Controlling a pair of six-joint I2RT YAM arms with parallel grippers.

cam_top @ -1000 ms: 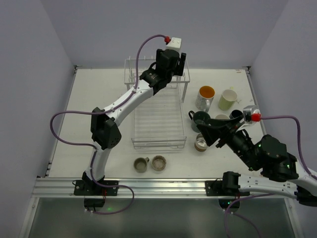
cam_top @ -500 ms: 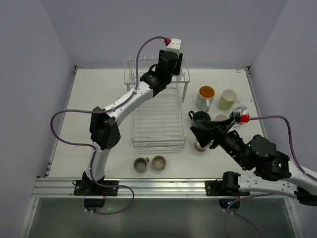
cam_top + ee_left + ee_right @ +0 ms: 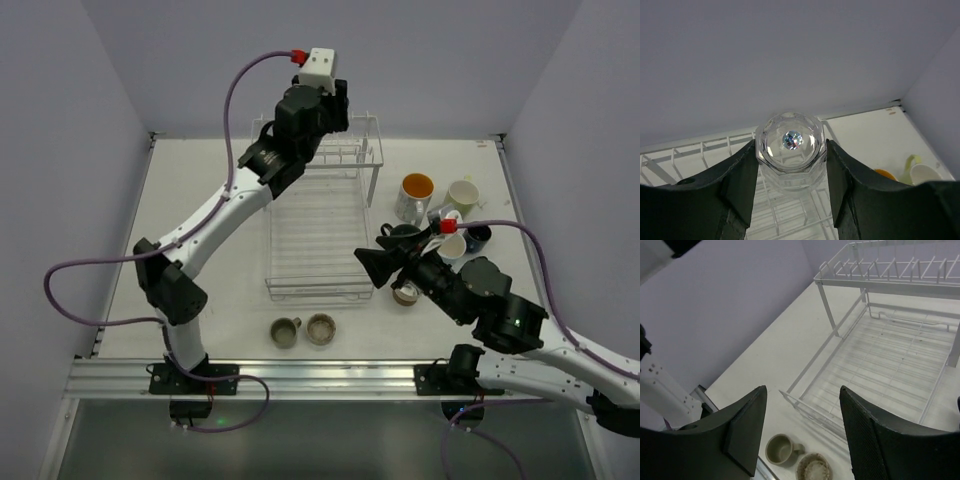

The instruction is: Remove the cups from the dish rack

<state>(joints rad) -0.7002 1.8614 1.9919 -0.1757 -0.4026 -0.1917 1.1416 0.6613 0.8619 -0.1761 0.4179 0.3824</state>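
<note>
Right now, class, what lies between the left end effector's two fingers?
The clear glass, clamped by the left end effector; the left wrist view shows it.

The top camera looked down from behind the bases [image 3: 190, 378], the left wrist faced the far wall [image 3: 790, 50], the right wrist looked down obliquely; all 3 shared the rack [image 3: 320, 240].

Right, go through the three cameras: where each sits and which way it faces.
Top external: fixed above and behind the bases, looking down on the table; left arm, right arm and the dish rack show.
Left wrist: rides the left arm, facing the back wall; the left claw grips the clear glass.
Right wrist: rides the right arm, facing left over the rack's lower basket; the right claw stands open.
Shared: top and right wrist both show the small olive cup.
</note>
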